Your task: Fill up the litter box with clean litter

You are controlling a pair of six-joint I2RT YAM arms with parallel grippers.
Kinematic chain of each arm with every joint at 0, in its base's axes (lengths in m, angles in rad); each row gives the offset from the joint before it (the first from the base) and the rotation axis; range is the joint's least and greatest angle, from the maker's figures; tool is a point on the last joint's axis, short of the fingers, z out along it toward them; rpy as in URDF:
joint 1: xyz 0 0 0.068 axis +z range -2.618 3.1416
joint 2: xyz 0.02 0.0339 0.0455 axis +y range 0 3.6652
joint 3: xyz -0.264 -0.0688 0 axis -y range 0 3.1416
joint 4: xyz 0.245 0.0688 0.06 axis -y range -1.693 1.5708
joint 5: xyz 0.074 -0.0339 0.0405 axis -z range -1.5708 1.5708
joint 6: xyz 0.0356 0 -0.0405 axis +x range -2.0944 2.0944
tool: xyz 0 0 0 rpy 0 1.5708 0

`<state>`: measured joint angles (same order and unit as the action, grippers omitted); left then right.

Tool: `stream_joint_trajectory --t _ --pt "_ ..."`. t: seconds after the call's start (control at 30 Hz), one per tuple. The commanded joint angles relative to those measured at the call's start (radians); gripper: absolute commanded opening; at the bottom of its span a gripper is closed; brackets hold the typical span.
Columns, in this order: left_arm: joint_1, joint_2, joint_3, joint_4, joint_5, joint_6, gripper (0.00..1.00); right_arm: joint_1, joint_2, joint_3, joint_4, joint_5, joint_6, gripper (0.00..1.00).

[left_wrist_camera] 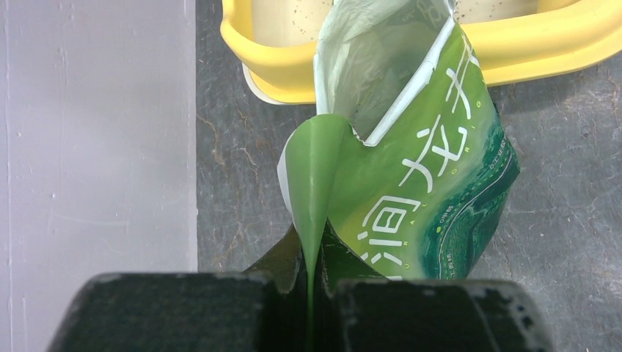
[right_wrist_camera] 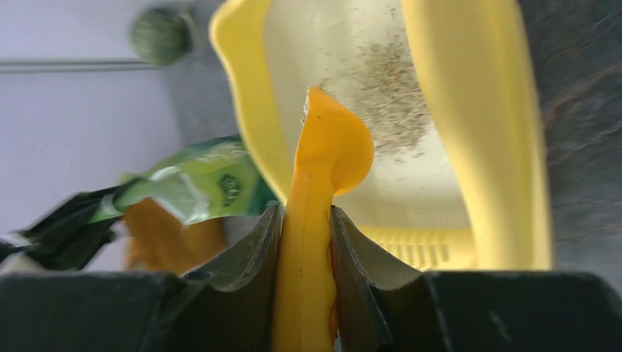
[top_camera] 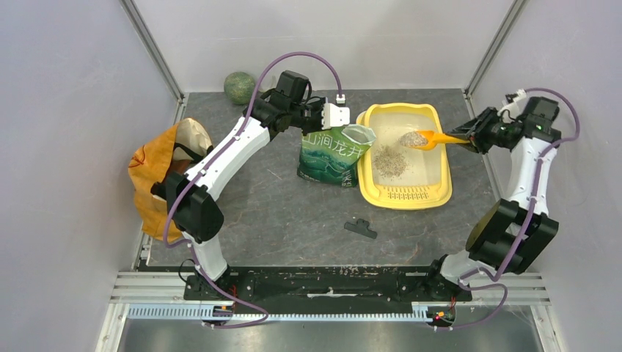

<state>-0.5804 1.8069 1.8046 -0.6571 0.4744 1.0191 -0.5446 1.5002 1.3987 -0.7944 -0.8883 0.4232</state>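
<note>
The yellow rectangular plastic litter box (top_camera: 440, 192) sits right of centre on the grey bench (top_camera: 293, 213), with a grey-beige litter pile (top_camera: 390, 161) in its basin. Over it the right tool (top_camera: 473, 138) clamps an orange plastic scoop (top_camera: 433, 137); only the top view shows its granule load. The left wrist view shows the left tool (left_wrist_camera: 308, 257) pinching the edge of the green printed pouch (left_wrist_camera: 411, 183).

Read 山涧龙井 in large white characters across the front of the green pouch (top_camera: 331, 155), just at 9 o'clock of the litter box (top_camera: 405, 203). Caught the same print tilted in the left wrist view, with 涧, 龙 and 井 legible toward 4 o'clock. Noted fine pale lettering beside them, too small to make out. Spotted a red mark on the orange bag (top_camera: 147, 183), unreadable.
</note>
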Motion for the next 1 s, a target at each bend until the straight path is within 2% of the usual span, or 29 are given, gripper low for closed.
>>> stream_joint_trajectory --t 0.0,0.17,0.27,0.33,0.47,0.53,0.7,0.83,0.97 --pt "-0.004 -0.012 0.05 0.073 0.026 0.021 0.02 0.144 0.023 0.162 -0.163 0.331 -0.27 0.0" --pt "-0.004 -0.013 0.046 0.089 0.025 0.009 0.02 0.307 0.039 0.259 -0.236 0.6 -0.496 0.0" --pt "-0.004 -0.015 0.045 0.094 0.028 0.005 0.02 0.368 0.035 0.289 -0.258 0.694 -0.586 0.0" --pt "-0.004 -0.015 0.043 0.097 0.028 0.003 0.02 0.374 0.03 0.307 -0.264 0.692 -0.602 0.0" --pt "-0.004 -0.017 0.042 0.103 0.029 -0.001 0.02 0.374 0.014 0.392 -0.302 0.555 -0.569 0.0" --pt "-0.004 -0.017 0.042 0.103 0.027 -0.001 0.02 0.375 -0.004 0.447 -0.307 0.409 -0.517 0.0" --pt "-0.004 -0.021 0.038 0.103 0.026 0.005 0.02 0.376 -0.008 0.529 -0.253 0.082 -0.243 0.0" --pt "-0.004 -0.025 0.038 0.103 0.021 0.006 0.02 0.418 -0.028 0.511 -0.156 0.027 -0.152 0.0" --pt "-0.004 -0.034 0.025 0.112 0.02 -0.001 0.02 0.46 0.008 0.547 -0.17 0.038 -0.152 0.0"
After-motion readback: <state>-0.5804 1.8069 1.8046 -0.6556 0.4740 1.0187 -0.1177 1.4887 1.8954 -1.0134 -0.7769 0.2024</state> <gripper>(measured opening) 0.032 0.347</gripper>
